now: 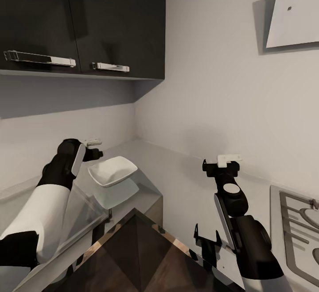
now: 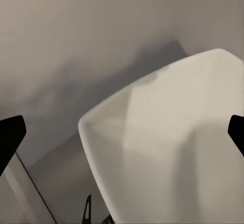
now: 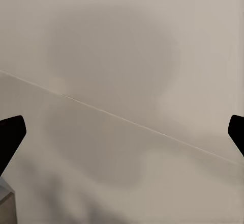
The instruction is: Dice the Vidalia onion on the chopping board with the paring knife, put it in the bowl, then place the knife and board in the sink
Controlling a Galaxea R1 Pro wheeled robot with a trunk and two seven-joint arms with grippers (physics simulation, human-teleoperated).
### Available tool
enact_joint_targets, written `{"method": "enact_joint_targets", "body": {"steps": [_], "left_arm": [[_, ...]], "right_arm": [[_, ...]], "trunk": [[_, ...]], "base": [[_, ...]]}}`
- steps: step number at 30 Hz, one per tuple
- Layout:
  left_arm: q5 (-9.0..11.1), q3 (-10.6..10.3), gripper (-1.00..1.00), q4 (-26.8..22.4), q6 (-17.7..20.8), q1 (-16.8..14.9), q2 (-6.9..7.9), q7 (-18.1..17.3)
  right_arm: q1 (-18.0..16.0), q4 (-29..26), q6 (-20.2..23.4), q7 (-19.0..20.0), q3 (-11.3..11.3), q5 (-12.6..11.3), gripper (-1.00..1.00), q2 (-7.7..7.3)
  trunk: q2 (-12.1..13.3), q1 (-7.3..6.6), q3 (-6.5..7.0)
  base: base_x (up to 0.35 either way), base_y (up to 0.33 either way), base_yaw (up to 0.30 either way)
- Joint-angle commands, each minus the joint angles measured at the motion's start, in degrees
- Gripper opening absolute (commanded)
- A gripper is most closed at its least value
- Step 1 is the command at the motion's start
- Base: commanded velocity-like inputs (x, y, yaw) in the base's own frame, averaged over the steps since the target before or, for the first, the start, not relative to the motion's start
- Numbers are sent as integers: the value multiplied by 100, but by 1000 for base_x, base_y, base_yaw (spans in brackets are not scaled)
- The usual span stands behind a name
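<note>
The right gripper [image 1: 221, 168] is hovering spread at four o'clock over the countertop [image 1: 186, 181], the left gripper [image 2: 122, 132], also spread, nearing the bowl [image 1: 112, 171] at nine o'clock, probably to fetch it.

The bowl [image 1: 113, 170] is a shallow white dish, squarish with rounded corners. In the head view it appears tilted above the grey worktop [image 1: 177, 181], near the inner corner where the two walls meet, with a pale shadow or reflection just beneath it. Whether it touches the surface cannot be told. In the left wrist view the bowl [image 2: 168, 142] looms close, its smooth rim and hollow inside facing the camera.
</note>
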Motion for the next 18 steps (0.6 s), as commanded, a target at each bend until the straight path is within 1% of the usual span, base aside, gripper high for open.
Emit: {"method": "enact_joint_targets", "body": {"steps": [1,18], "left_arm": [[45,1,100,0,22,-4,1,38],[45,9,100,254,21,-4,0,38]], "right_arm": [[-6,-4,40,-16,9,22,100,-2],[-6,-4,40,-16,9,22,100,-2]], "trunk": [[-4,0,-7],[-4,0,-9]], "base": [[0,0,0],[0,0,0]]}}
